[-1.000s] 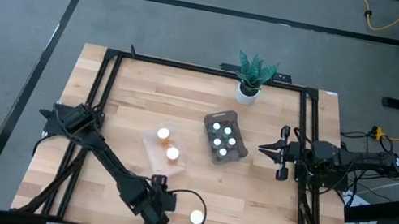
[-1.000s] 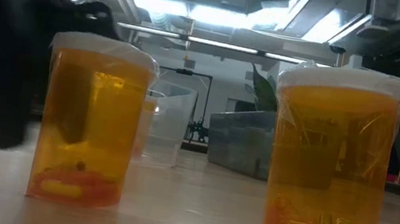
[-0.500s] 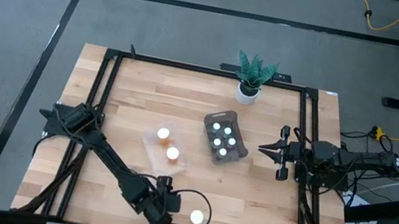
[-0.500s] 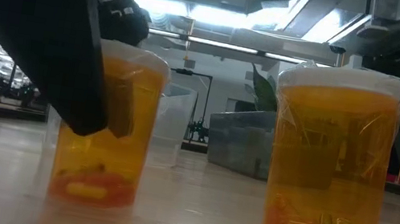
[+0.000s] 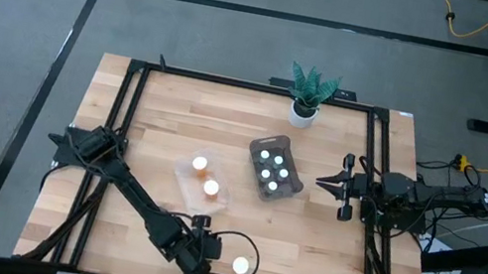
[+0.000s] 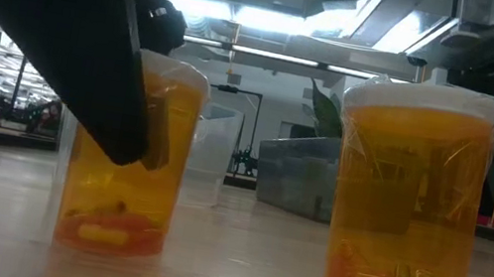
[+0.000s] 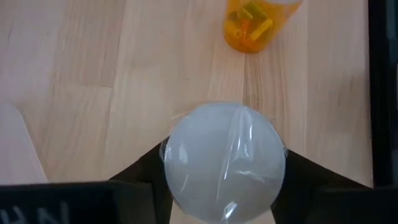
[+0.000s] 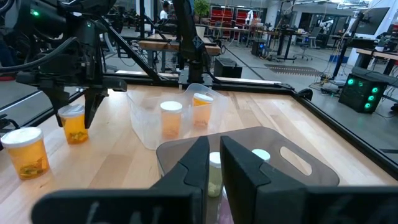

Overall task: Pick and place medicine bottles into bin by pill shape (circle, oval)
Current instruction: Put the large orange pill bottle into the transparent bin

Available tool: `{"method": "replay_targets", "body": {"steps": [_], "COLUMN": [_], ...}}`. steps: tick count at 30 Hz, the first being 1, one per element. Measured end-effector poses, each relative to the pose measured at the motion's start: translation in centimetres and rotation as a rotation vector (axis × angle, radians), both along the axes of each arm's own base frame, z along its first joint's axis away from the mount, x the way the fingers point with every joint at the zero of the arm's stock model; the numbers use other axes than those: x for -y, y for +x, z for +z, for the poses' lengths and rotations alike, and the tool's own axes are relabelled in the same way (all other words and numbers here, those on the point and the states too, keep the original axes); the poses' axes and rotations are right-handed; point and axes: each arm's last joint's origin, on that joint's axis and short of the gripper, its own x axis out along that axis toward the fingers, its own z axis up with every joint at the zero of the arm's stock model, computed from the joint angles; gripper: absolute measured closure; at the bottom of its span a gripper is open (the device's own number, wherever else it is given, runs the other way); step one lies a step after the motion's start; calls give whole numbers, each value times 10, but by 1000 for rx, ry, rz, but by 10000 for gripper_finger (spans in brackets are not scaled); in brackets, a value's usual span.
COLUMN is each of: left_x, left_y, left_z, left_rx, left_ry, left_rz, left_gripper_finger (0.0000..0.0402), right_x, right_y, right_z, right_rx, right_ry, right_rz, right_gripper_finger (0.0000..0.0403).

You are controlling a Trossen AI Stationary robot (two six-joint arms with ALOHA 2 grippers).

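My left gripper (image 5: pixel 207 250) is near the table's near edge, shut on an amber medicine bottle with a white cap (image 7: pixel 224 162). The bottle also shows in the low view (image 6: pixel 136 170). A second amber bottle (image 5: pixel 241 266) stands free on its base just to the right (image 6: pixel 407 206). The clear tray (image 5: pixel 203 182) holds two amber bottles. The smoky dark tray (image 5: pixel 287 187) holds several small white-capped bottles. My right gripper (image 5: pixel 322 182) is shut and empty, just right of the dark tray. My left gripper pinches the bottle between its two fingers (image 7: pixel 140 177), one on each side just under the cap's rim (image 7: pixel 171 146). The fingers slant down from above and from the table's left (image 6: pixel 121 107). The bottle is nearly upright, its base (image 6: pixel 109 241) at table level.
A white pot with a green plant (image 5: pixel 309 93) stands at the far edge. A black frame (image 5: pixel 233 82) runs around the table. Bare wood lies between the trays and the near edge.
My left gripper has moved a little toward the table's right edge and come around the left amber bottle. That bottle has shifted slightly toward the right and now leans a little. The other bottle has stayed put.
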Motion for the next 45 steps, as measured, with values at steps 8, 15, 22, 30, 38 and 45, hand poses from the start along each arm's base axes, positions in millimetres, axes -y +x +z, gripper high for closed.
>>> {"method": "replay_targets", "body": {"steps": [8, 15, 22, 30, 38, 45], "left_x": [-3, -34, -81, -125, -159, -178], "left_y": [-10, -66, -96, -109, -113, -106], "left_z": [72, 142, 137, 80, 39, 29], "left_rx": [36, 45, 9, 61, 10, 44], "left_ry": [0, 140, 150, 112, 51, 57], "left_rz": [1, 93, 213, 260, 324, 329], "left_gripper_finger": [228, 225, 224, 223, 222, 222], "right_x": [0, 0, 0, 0, 0, 0], "right_y": [0, 0, 0, 0, 0, 0], "right_z": [0, 0, 0, 0, 0, 0], "right_rx": [0, -1, 0, 0, 0, 0], "right_ry": [0, 0, 0, 0, 0, 0], "right_rz": [0, 0, 0, 0, 0, 0], "right_gripper_finger": [360, 360, 360, 360, 360, 360]}}
